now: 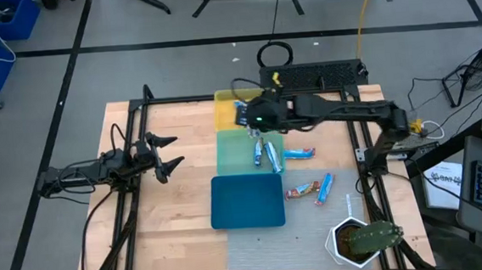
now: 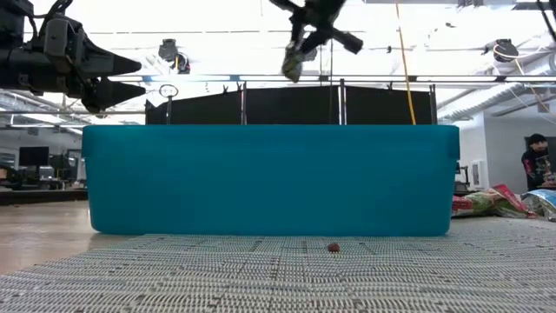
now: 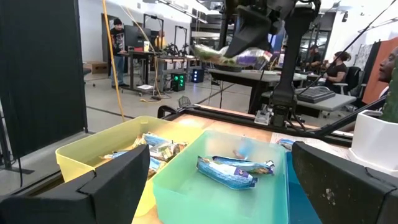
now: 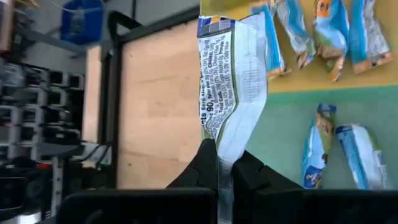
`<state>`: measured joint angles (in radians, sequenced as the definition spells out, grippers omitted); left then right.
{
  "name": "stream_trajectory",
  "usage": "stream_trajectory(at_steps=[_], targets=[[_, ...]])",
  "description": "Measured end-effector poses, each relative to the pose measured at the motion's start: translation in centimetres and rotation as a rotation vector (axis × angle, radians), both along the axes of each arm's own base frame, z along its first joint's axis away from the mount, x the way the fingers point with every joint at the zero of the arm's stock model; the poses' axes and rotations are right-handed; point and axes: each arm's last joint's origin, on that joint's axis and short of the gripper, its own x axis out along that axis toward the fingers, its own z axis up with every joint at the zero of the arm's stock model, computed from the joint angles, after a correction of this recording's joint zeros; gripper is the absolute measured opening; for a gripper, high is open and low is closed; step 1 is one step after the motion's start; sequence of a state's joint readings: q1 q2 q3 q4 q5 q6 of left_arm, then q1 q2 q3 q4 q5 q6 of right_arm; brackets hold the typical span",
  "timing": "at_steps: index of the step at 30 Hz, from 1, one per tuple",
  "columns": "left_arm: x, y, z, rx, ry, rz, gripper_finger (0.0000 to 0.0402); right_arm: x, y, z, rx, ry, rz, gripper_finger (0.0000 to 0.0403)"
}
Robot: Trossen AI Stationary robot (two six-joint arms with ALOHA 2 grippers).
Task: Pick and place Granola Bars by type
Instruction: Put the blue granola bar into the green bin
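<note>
**Clerk:** Right gripper (image 4: 225,163): fingers clamped together on one end of a silver-and-blue granola bar (image 4: 231,87), which hangs free in the air. Position in the overhead view: above the seam between the yellow tray (image 1: 222,111) and the green tray (image 1: 230,157), about twelve o'clock from the table's middle.

**Checker:** And the left gripper (image 1: 167,155)?

**Clerk:** Idle, fingers spread apart, holding nothing. It waits at nine o'clock, well apart from the trays.

**Checker:** Stock already sorted?

**Clerk:** Yellow tray: several bars, at least three visible from the right wrist. Green tray: two blue bars (image 1: 264,155) lying side by side. Blue tray (image 1: 246,201), at six o'clock from the green one: no bar visible on it from above.

**Checker:** Outstanding items?

**Clerk:** Loose on the table: one blue bar (image 1: 299,154) at three o'clock from the green tray; one bar with red and orange (image 1: 300,189) and one blue bar (image 1: 325,188) at three o'clock from the blue tray.

**Checker:** Progress, then?

**Clerk:** By my reckoning, past the halfway mark. The held bar awaits its tray, three remain to collect, and the blue tray has yet to receive anything.
</note>
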<state>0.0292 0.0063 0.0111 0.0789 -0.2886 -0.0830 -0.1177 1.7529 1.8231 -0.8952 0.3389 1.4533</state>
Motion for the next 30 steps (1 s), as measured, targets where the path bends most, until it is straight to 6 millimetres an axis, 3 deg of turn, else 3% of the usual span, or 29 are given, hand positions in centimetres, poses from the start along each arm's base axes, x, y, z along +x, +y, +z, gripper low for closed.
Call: stream_trajectory(at_steps=[7, 13, 30], targets=[[0.0, 0.0, 0.0, 0.0, 0.0, 0.0, 0.0392, 3.0, -0.3, -1.9, 0.06, 0.126, -0.02, 0.0002], [0.0, 0.0, 0.0, 0.0, 0.0, 0.0, 0.0392, 5.0, 0.6, -6.4, 0.16, 0.264, -0.003, 0.0001], [0.0, 0.0, 0.0, 0.0, 0.0, 0.0, 0.0392, 7.6, 0.5, -13.1, 0.247, 0.397, 0.017, 0.0001]])
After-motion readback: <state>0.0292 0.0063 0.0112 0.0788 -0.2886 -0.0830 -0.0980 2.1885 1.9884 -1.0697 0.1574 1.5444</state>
